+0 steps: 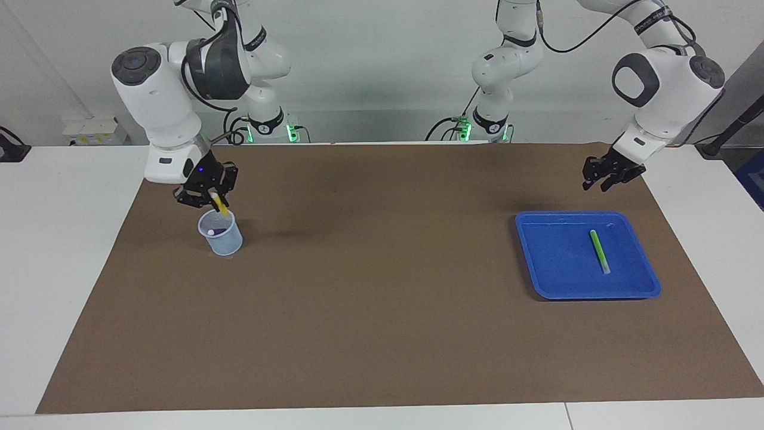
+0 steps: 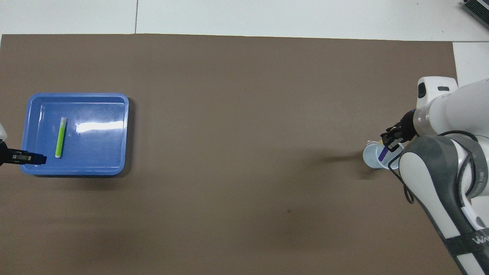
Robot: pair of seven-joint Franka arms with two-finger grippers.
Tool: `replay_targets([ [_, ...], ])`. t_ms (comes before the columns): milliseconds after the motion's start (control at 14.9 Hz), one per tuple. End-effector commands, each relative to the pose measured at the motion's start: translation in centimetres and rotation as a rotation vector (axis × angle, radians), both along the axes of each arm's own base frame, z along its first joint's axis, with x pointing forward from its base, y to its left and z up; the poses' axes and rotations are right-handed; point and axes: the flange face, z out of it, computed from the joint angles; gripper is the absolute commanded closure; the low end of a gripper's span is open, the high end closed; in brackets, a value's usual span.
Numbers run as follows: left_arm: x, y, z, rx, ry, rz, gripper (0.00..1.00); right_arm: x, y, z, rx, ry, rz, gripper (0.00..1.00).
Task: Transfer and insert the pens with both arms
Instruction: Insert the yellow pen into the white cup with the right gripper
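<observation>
Brown matting (image 1: 382, 310) covered the white table. At the left arm's end a blue tray (image 1: 549, 280) held the green pen (image 1: 598, 251); the left gripper (image 1: 610, 173) hung over the tray, fingers partly spread, empty. The right gripper (image 1: 206, 192) pinched the yellow pen (image 1: 219, 205) above the cup (image 1: 224, 239), where the purple pen (image 1: 219, 230) lay.
</observation>
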Motion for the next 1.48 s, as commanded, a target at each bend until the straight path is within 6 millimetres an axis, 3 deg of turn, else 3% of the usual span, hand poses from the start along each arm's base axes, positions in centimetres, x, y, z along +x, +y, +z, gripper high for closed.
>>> replay_targets([
  [0, 1.1, 1.0, -2.2, 0.035, -0.017, -0.046, 0.50, -1.2, -1.5, 0.6, -0.018, -0.012, 0.038, 1.00],
  [201, 2.2, 1.4, -4.8, 0.044, -0.034, -0.061, 0.50, -1.5, -1.7, 0.3, -0.018, -0.007, 0.035, 1.00],
  [604, 3.9, 1.7, -8.9, 0.030, -0.074, -0.063, 0.50, -3.2, -2.7, -2.3, -0.015, -0.013, 0.015, 1.00],
  [738, 4.3, 1.6, -9.4, 0.028, -0.082, -0.064, 0.50, -3.3, -2.7, -2.4, -0.012, -0.013, 0.003, 0.80],
  [806, 4.5, 1.6, -9.6, 0.027, -0.085, -0.065, 0.50, -3.3, -2.6, -2.5, -0.010, -0.012, 0.004, 0.65],
  [873, 4.8, 1.5, -9.7, 0.025, -0.087, -0.065, 0.50, -3.3, -2.6, -2.4, -0.010, -0.013, 0.003, 0.44],
  [940, 5.1, 1.6, -10.3, 0.021, -0.089, -0.066, 0.50, -3.3, -2.6, -2.5, -0.010, -0.012, 0.006, 0.40],
  [1007, 5.4, 1.6, -10.7, 0.020, -0.097, -0.065, 0.50, -3.3, -2.6, -2.4, -0.009, -0.012, 0.005, 0.28],
  [1208, 5.8, 1.7, -11.6, 0.017, -0.109, -0.064, 0.50, -2.9, -2.3, -1.7, 0.000, -0.012, 0.008, 0.13],
  [1410, 6.5, 1.9, -11.8, 0.014, -0.115, -0.062, 0.49, -2.6, -1.3, -0.9, 0.021, -0.017, 0.009, 0.09],
])
